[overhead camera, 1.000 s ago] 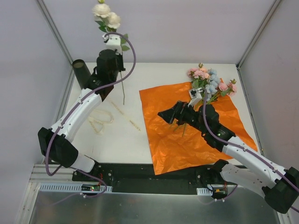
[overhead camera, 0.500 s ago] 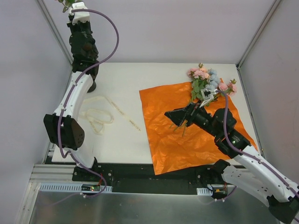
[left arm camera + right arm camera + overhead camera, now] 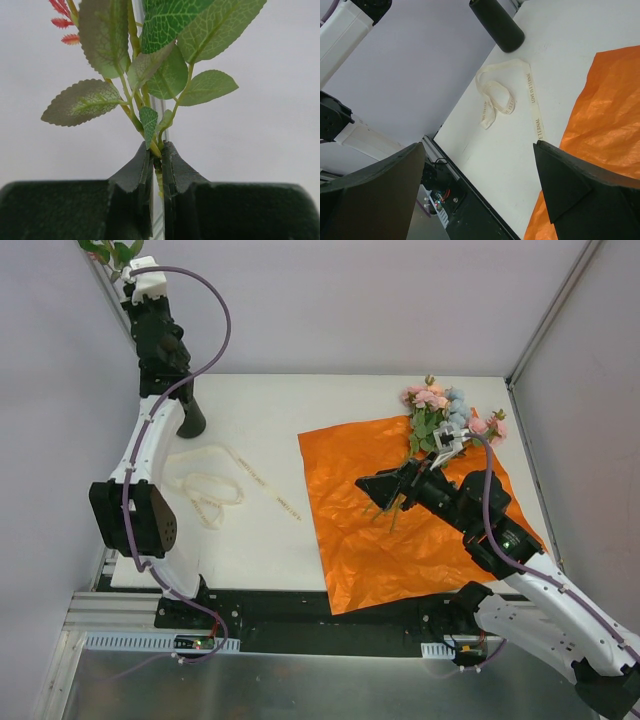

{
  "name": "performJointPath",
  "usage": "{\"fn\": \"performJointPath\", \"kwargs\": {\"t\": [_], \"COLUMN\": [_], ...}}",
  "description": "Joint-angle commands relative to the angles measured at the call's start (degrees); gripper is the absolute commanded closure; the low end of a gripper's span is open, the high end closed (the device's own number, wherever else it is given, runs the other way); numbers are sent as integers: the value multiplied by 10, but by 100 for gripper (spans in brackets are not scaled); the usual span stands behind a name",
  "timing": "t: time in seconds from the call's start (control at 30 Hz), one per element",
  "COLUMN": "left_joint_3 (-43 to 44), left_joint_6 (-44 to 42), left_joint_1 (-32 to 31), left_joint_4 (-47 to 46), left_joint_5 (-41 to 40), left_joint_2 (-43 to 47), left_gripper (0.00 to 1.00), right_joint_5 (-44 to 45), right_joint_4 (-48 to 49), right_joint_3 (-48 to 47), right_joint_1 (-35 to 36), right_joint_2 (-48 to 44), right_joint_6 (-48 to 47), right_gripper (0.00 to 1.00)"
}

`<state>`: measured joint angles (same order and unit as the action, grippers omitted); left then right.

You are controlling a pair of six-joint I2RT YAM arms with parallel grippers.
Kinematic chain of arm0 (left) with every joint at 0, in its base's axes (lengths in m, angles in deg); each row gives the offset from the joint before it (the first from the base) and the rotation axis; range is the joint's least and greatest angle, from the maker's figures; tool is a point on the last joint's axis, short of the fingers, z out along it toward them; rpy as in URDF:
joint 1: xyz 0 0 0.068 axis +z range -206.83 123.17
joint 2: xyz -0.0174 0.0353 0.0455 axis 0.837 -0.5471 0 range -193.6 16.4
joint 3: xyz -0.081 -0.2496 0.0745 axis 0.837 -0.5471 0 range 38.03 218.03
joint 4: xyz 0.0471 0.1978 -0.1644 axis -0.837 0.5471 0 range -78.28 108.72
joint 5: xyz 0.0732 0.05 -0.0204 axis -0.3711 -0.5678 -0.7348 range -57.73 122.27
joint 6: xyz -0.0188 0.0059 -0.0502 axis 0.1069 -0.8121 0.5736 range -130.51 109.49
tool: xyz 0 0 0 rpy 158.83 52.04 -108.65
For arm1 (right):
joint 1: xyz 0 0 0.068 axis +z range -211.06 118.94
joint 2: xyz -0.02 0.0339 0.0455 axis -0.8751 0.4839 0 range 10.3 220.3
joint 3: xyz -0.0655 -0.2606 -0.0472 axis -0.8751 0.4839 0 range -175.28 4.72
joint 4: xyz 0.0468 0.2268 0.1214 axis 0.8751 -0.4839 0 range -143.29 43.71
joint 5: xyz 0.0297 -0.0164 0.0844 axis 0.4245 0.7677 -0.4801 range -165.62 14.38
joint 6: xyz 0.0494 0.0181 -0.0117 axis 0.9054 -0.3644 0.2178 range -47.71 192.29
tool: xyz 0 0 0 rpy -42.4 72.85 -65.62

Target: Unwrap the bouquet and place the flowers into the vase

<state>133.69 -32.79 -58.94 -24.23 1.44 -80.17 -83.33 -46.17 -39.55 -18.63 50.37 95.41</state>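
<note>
My left gripper [image 3: 138, 282] is raised high at the far left, shut on a thin green flower stem [image 3: 158, 172]. In the left wrist view the leaves [image 3: 170, 75] rise above my left gripper [image 3: 156, 150]; the blooms are out of view. The dark vase [image 3: 191, 418] stands upright below that arm, partly hidden by it, and its body [image 3: 497, 22] shows in the right wrist view. The bouquet's orange paper [image 3: 420, 520] lies open and flat, with pink, blue and peach flowers [image 3: 445, 415] at its far corner. My right gripper [image 3: 376, 492] hovers open over the paper's left part with nothing in it [image 3: 480, 155].
A cream ribbon [image 3: 215, 490] lies loose on the white table [image 3: 270, 410] between the vase and the paper, also seen as ribbon [image 3: 500, 97] from the right wrist. Metal frame posts [image 3: 105, 285] and grey walls close in the left, back and right sides.
My left arm has swung left and up with the stem, from over the table's left middle to above the vase; the white blooms have left the view. The right arm shifted slightly.
</note>
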Motion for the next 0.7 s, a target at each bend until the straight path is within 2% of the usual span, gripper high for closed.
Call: {"fn": "performJointPath", "kwargs": {"t": [0.0,0.17,0.37,0.5,0.67], "left_joint_3": [-43,-94,-100,-158,-195], "left_joint_6": [27,52,104,158,189], "left_joint_1": [18,18,18,18,18], "left_joint_4": [-31,-15,109,173,260], "left_joint_5": [-3,0,-15,6,31], "left_joint_2": [-6,-8,3,52,117], "left_gripper": [100,100,95,80,69], "right_joint_5": [11,66,131,163,200], "right_joint_4": [10,-31,-72,-97,-111], "right_joint_3": [-16,-24,-42,-44,-33], "right_joint_1": [3,3,3,3,3], "right_joint_2": [-3,2,10,31,40], "right_joint_6": [-5,18,39,61,83], "right_gripper": [1,1,1,1,2]}}
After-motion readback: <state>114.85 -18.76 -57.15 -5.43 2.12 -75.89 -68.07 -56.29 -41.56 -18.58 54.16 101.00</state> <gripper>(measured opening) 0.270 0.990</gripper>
